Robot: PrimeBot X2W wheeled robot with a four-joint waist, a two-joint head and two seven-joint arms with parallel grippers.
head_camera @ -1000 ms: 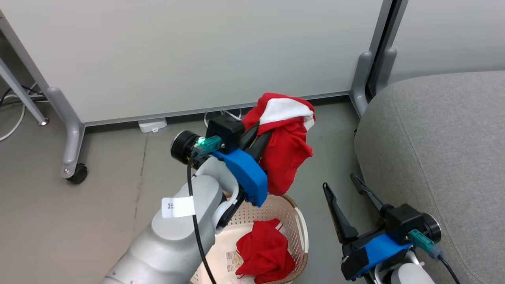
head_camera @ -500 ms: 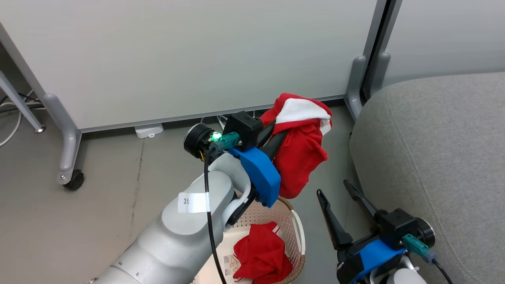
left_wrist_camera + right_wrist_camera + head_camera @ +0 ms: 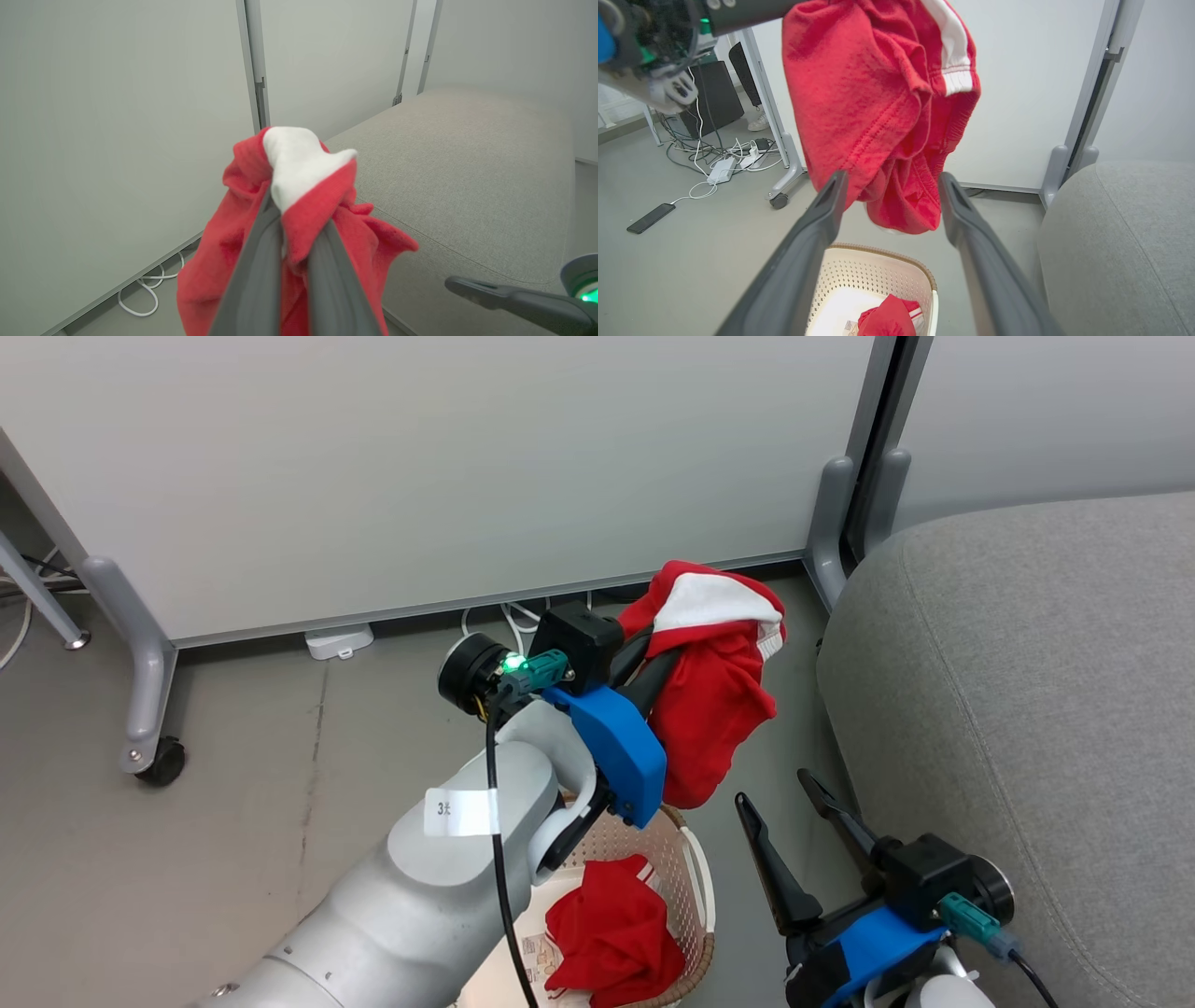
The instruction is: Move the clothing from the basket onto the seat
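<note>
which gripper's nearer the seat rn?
Right. The right gripper, open, sits low beside the seat, close to its edge. The left gripper, shut on the red garment, is raised above the basket, farther from the seat.

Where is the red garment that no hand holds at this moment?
The loose garment lies inside the basket, at the head view's bottom centre, left of the right hand.

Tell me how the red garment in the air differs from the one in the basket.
The held garment hangs pinched in the left hand; the basket garment lies crumpled in the basket. The held garment shows a broad white panel; the basket garment shows mostly red. Both are red with white.
</note>
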